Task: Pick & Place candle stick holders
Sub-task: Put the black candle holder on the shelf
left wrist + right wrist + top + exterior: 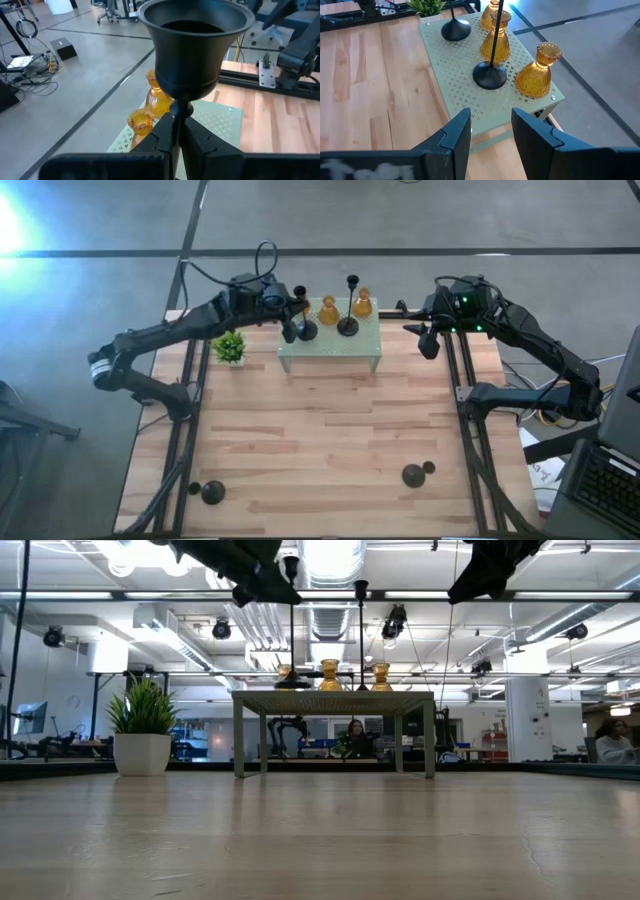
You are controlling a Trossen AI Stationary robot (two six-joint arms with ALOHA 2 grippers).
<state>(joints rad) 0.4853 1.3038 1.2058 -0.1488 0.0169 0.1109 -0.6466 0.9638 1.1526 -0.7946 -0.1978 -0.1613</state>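
Candle stick holders are mostly up on the mint-green stand point(330, 352) at the far side of the desk point(320, 450). My left hand point(176, 142) is clamped tight on the thin stem of one black holder point(192, 45), whose base point(305, 331) sits at the stand's left end. My right hand point(490, 132) hangs off the stand's right side with its fingers apart, holding nothing.

Looks-wise: the black ones are slim, with a round domed base, thin stem and small flared cup. A second black holder point(348, 305) stands upright mid-stand, with ribbed amber holders point(328, 310) beside it.

View differences: my left wrist view looks right into the gripped cup. The right wrist view shows three amber ones point(536, 75) and the stand's cross-shaped perforations. Only the high view catches two more black holders lying on their sides near the front edge, one left point(208, 491), one right point(416, 473).
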